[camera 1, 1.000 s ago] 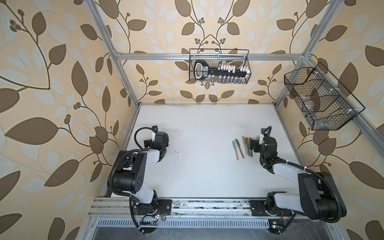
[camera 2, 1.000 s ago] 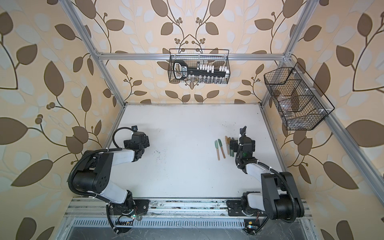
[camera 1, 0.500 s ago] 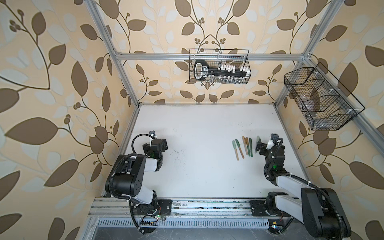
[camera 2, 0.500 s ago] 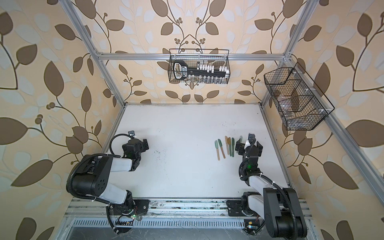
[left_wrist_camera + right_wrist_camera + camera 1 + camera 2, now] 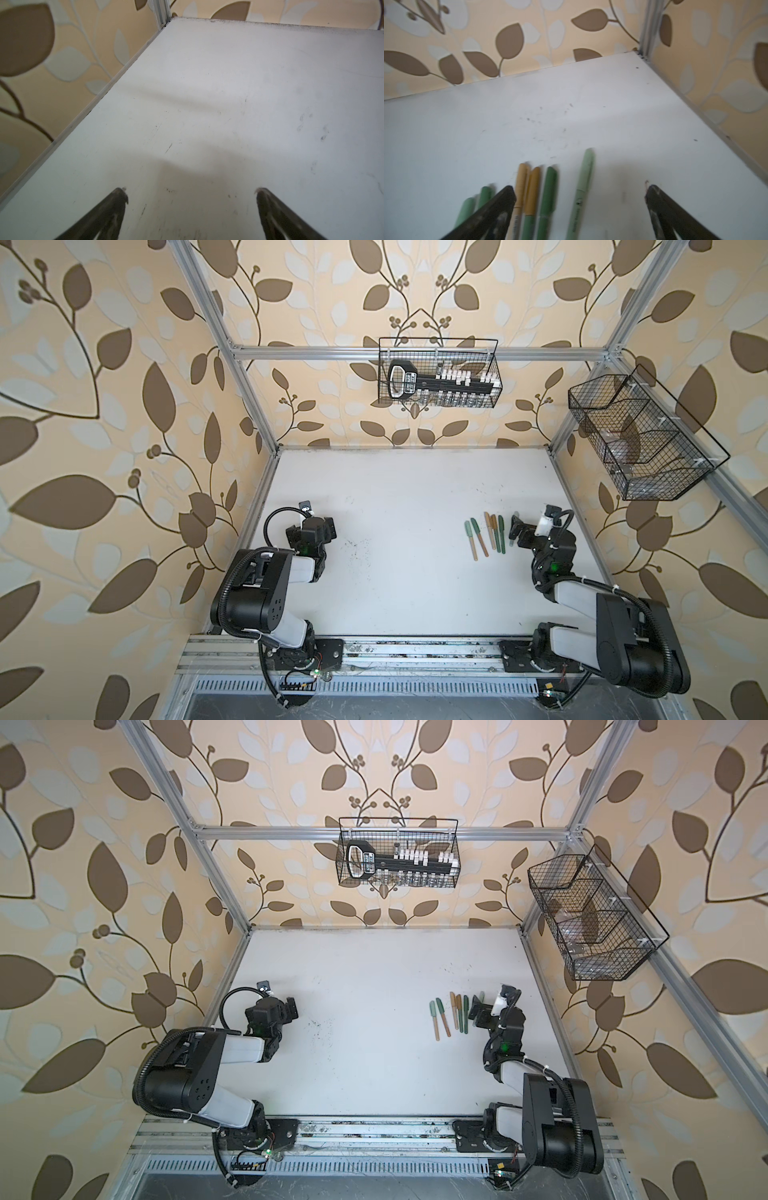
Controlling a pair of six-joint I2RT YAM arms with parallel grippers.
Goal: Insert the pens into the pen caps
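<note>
Evidently, both pairs of fingers stood wide apart and held nothing: the right fingers point(image 5: 500, 207) were spread above the pens, the left fingers point(image 5: 110, 207) above bare, scuffed surface. The right gripper point(image 5: 578, 188) hung just right of the pens point(image 5: 494, 533), with the pale mint pen point(image 5: 583, 180) lying below its gap, untouched as far as could be seen. Over the preceding second the right gripper had risen and shifted slightly, the left gripper point(image 5: 190, 190) keeping near the left edge of the table point(image 5: 395, 489); the pens had not shifted. Six pens were counted, side by side on the right half, each capped, among them a tan cap point(image 5: 522, 182) and a dark green cap point(image 5: 550, 187). No loose pen caps were seen. Judgement: no insertion was under way, with both grippers empty.
</note>
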